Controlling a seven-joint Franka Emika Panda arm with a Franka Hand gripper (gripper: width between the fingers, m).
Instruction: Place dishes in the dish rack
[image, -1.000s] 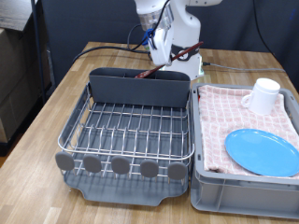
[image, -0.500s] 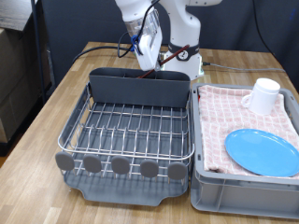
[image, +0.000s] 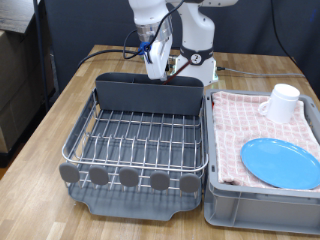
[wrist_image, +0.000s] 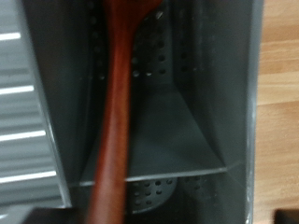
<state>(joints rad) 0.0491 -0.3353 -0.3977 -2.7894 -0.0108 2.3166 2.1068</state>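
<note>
My gripper (image: 157, 66) hangs just above the back of the dish rack's dark grey caddy (image: 148, 92). In the wrist view the brown wooden spoon (wrist_image: 117, 93) stands slanted inside a caddy compartment (wrist_image: 177, 140), its handle running up towards the camera. My fingertips show dark and blurred at that view's bottom edge. The silver wire rack (image: 140, 140) has nothing else in it. The white mug (image: 283, 102) and the light-blue plate (image: 282, 162) lie on the pink checked cloth in the grey crate (image: 260, 205) at the exterior view's right.
The rack's round grey discs (image: 128, 177) line its near edge above the grey drip tray (image: 140, 203). The robot base (image: 198, 55) with loose cables stands behind the caddy. The wooden table (image: 60, 110) extends to the exterior view's left.
My gripper has moved towards the exterior view's left above the caddy. Mug and plate have not moved.
</note>
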